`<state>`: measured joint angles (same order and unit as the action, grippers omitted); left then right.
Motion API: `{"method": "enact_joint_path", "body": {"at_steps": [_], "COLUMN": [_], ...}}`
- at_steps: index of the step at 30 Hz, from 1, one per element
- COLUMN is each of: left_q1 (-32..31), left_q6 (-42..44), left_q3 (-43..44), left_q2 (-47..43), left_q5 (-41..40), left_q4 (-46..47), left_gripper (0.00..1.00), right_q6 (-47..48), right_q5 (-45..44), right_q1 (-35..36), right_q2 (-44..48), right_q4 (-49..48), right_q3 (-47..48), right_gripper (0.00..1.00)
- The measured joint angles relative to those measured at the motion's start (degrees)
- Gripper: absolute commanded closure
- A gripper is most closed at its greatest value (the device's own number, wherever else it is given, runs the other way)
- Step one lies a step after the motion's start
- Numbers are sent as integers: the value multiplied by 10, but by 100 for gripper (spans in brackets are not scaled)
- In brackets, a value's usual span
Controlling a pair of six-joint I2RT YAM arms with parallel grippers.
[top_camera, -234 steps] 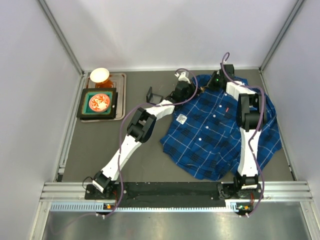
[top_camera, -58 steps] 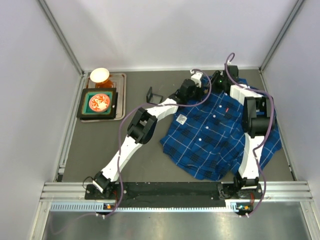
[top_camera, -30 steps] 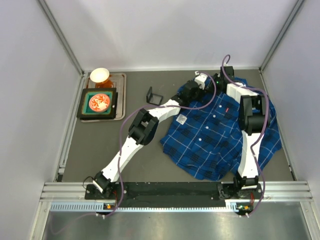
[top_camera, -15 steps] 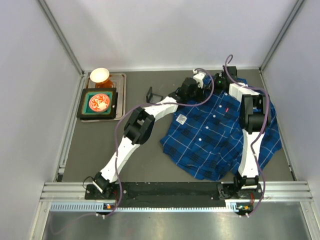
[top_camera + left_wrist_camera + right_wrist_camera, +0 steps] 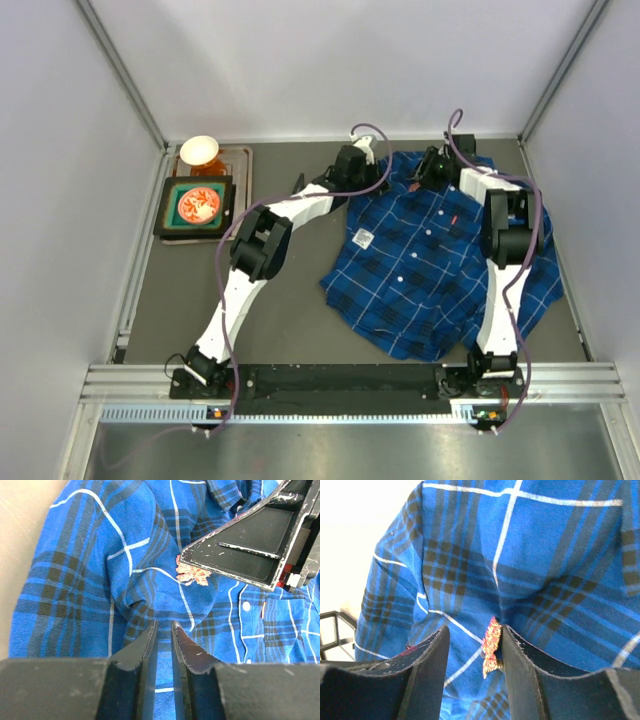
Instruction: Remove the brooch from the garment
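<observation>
Left hand (image 5: 163,628) drawn back, nearly closed, empty, right hand (image 5: 473,631) spread around brooch (image 5: 491,642).

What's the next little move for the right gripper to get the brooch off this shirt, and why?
Probably close the right gripper on the brooch. Its jaws stand apart with the brooch between them, against one finger, pinned to the garment. The left gripper, jaws nearly together, hangs over the garment nearby, seemingly gripping nothing.
</observation>
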<state>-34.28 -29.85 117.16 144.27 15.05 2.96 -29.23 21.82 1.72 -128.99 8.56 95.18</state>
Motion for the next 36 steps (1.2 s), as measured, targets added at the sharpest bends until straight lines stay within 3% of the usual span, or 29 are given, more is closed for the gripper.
{"method": "enact_joint_path", "body": {"at_steps": [5, 10, 24, 36], "left_q1": [-4, -8, -8, -7], "left_q6": [-11, -16, -16, -16], "left_q3": [0, -1, -1, -1], "left_q2": [1, 7, 7, 7], "left_q5": [6, 10, 21, 23], "left_q4": [0, -3, 0, -5], "left_gripper": [79, 80, 80, 80], "right_q6": [12, 14, 7, 7], "right_q5": [-22, -44, -75, -73], "right_q1": [0, 4, 7, 13], "right_q2": [30, 49, 49, 47], "right_q4": [8, 9, 14, 17], "right_q3": [-23, -37, -44, -44], "right_gripper": [55, 66, 70, 87]}}
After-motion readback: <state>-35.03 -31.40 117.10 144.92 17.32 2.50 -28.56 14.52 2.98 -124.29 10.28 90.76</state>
